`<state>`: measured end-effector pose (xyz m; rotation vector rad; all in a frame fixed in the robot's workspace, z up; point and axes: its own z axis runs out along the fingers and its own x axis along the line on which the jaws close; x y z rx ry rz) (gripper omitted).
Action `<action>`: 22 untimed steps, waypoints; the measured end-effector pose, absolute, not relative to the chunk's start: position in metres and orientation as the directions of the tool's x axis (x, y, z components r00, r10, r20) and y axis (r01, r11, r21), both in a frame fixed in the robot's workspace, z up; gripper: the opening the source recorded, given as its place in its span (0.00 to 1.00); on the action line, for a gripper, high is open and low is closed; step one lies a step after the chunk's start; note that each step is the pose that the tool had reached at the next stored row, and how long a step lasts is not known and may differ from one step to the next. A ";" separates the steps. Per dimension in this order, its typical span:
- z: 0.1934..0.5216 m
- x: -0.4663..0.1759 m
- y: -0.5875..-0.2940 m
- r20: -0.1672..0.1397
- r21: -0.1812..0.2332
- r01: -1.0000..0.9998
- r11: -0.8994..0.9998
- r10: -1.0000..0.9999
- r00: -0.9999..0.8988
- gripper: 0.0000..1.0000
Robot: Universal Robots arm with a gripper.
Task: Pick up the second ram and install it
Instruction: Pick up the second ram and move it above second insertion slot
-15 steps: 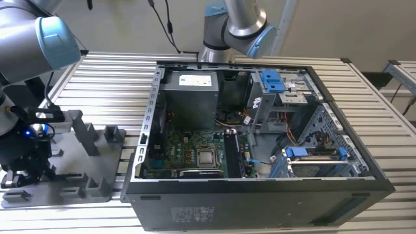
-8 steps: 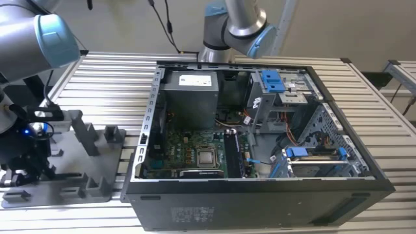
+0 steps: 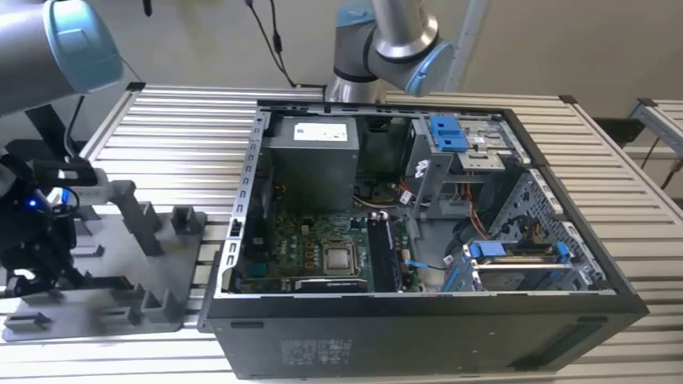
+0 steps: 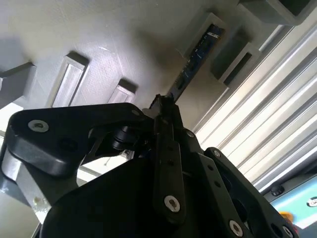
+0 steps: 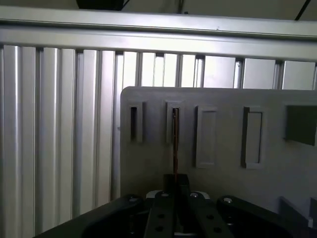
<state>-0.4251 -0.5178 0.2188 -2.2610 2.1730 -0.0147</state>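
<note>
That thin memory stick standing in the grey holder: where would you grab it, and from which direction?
Probably best to pinch the second ram across its two flat faces, along its exposed upper edge, coming straight down from above. It stands on edge in a narrow slot of the grey holder, so its lower part is walled in. The gripper sits in line with it.
</note>
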 end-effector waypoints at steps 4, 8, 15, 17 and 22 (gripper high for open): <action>0.226 -0.425 -0.518 0.003 -0.010 -0.999 -0.040 -0.999 0.039 0.14; 0.231 -0.425 -0.518 0.003 -0.010 -0.999 -0.039 -0.999 0.039 0.14; 0.236 -0.425 -0.518 0.003 -0.010 -0.999 -0.030 -1.000 0.030 0.14; 0.238 -0.425 -0.518 0.003 -0.010 -1.000 -0.026 -1.000 0.026 0.14; 0.242 -0.425 -0.518 0.003 -0.010 -1.000 -0.012 -1.000 0.012 0.14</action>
